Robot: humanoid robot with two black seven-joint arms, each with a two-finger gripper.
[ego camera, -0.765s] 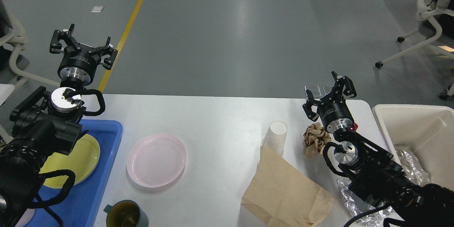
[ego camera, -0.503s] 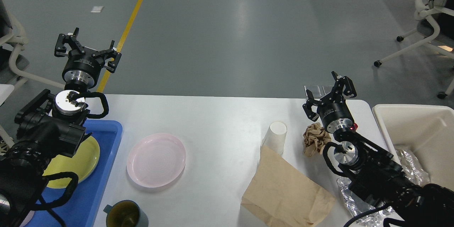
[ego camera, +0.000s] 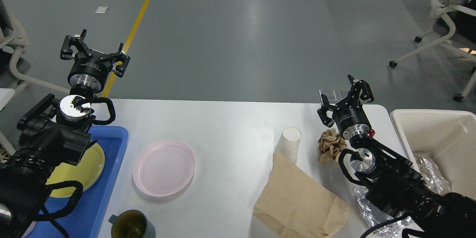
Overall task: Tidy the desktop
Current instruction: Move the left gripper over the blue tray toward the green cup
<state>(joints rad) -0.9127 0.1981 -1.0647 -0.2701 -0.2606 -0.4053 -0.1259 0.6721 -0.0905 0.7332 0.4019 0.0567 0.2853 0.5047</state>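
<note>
The white desktop (ego camera: 227, 126) fills the lower half of the head view. On it lie a pink plate (ego camera: 163, 167), a white paper cup (ego camera: 289, 142), a crumpled brown paper ball (ego camera: 329, 145) and a flat brown paper bag (ego camera: 297, 200). A dark green mug (ego camera: 130, 225) stands at the front edge. My left gripper (ego camera: 95, 51) hangs open and empty above the table's far left corner. Just past the paper ball, my right gripper (ego camera: 347, 98) is open and holds nothing.
A blue tray (ego camera: 111, 141) at the left holds a yellow plate (ego camera: 80, 169). A cream bin (ego camera: 438, 137) at the right holds crumpled foil (ego camera: 431, 173); more foil (ego camera: 362, 202) lies under my right arm. Office chairs stand at the far right and left.
</note>
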